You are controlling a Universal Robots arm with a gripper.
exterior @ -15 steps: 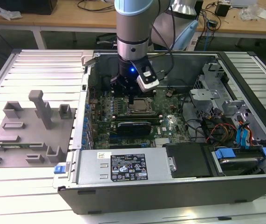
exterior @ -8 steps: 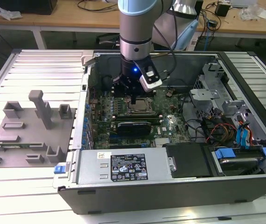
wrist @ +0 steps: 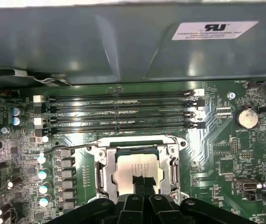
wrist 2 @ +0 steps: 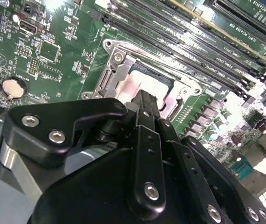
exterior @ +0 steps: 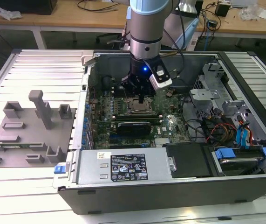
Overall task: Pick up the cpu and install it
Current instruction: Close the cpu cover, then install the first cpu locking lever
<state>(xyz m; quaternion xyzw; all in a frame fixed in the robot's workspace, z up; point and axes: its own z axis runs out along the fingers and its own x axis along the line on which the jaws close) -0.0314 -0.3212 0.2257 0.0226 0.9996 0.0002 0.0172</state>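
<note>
The cpu (wrist: 126, 169) lies flat in the motherboard socket (wrist: 102, 163), its silvery top showing inside the open metal frame. In the second wrist view the cpu (wrist 2: 132, 85) sits just beyond the black fingers. My gripper (wrist: 142, 180) stands straight over it with both fingers pressed together, tips resting on or just above the chip's top. Nothing is between the fingers. In the exterior view the gripper (exterior: 142, 99) reaches down into the open computer case onto the cpu (exterior: 137, 106) in the middle of the board.
Memory slots (wrist: 119, 112) run beside the socket, and a coin battery (wrist: 246, 117) sits on the board. A grey fixture block (exterior: 30, 126) stands on the table at the exterior view's left. The power supply (exterior: 123, 168) and drive cables (exterior: 216, 130) crowd the case.
</note>
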